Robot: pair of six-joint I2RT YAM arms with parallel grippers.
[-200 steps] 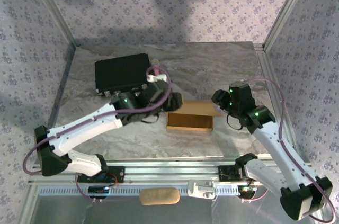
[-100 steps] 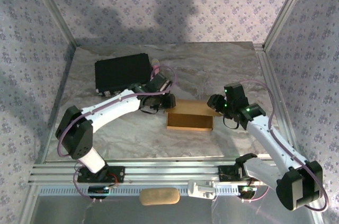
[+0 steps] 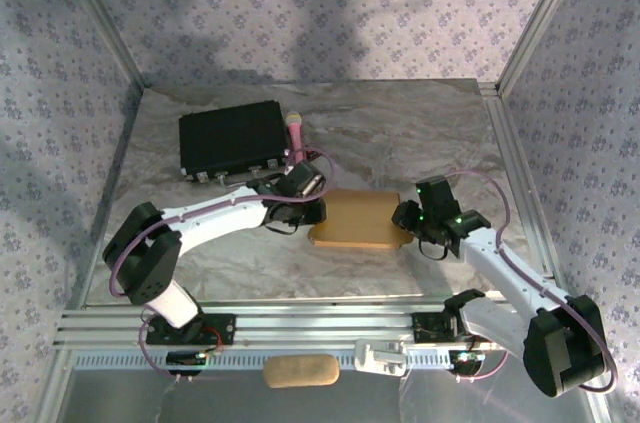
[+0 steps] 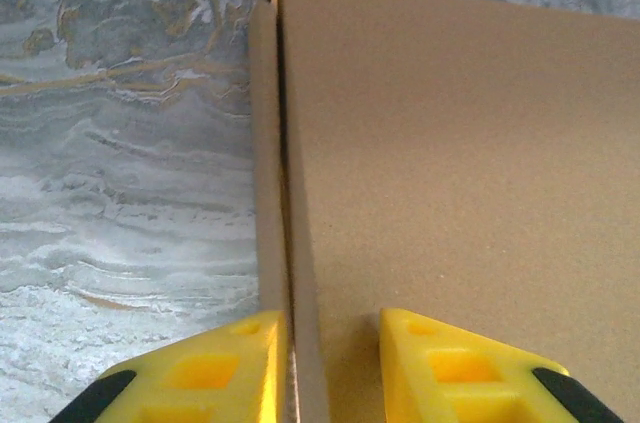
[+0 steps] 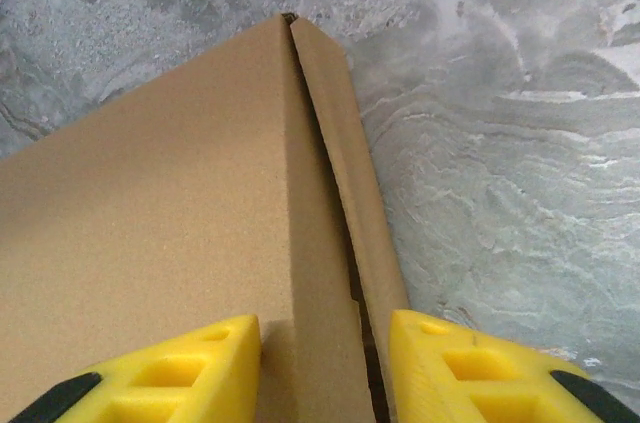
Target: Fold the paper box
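The tan paper box lies flat on the marble table, its lid down over the tray. My left gripper is at its left end and my right gripper at its right end. In the left wrist view the open left gripper straddles the paper box along its left edge; one yellow finger is outside the side wall, the other over the lid. In the right wrist view the open right gripper straddles the paper box along its right edge, where the side flap stands slightly away from the lid.
A black case lies at the back left, close behind the left arm, with a pink microphone at its right end. Patterned walls enclose the table. An aluminium rail runs along the near edge.
The box was open with its inside showing; its lid now lies down flat. Both grippers have dropped lower onto the box's two ends.
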